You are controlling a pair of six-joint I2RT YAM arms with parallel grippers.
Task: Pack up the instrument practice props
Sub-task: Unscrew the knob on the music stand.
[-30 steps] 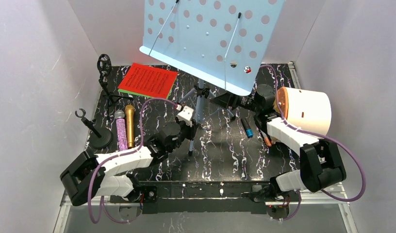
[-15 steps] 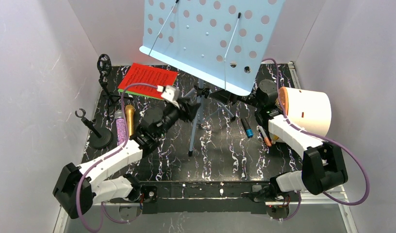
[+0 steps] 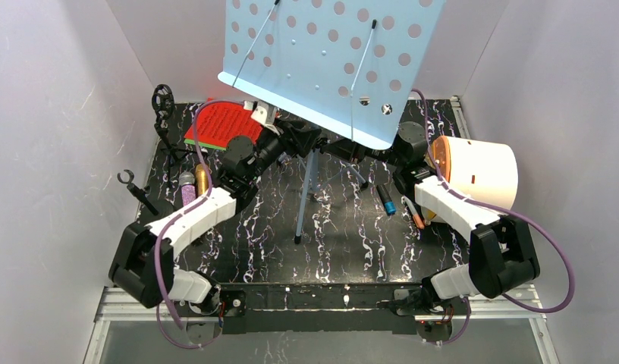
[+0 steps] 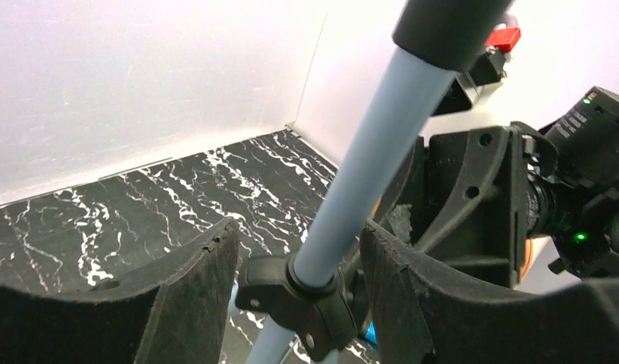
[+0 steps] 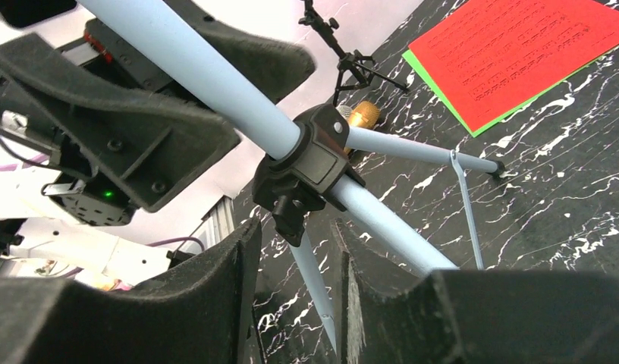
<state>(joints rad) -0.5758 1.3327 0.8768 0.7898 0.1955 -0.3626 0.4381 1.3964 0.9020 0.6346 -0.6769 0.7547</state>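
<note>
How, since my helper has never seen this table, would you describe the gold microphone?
Find the pale blue music stand; red sheets lie left of its legs. Nearer the left arm, two microphones lie side by side: the gold one, not its purple glitter neighbour.

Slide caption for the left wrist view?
Open left fingers straddle the pale blue music-stand pole at its black collar.

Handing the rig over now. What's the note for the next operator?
Left pincer: open, straddling the stand's pole, not clamped.
Right pincer: open by the pole's collar, holding nothing.
Stand: upright, legs spread, mid-table.
Sheets: back left. Gold mic and purple mic lie left, with mounts nearby.
Done: nothing looks packed. Left: everything, stand first.
</note>
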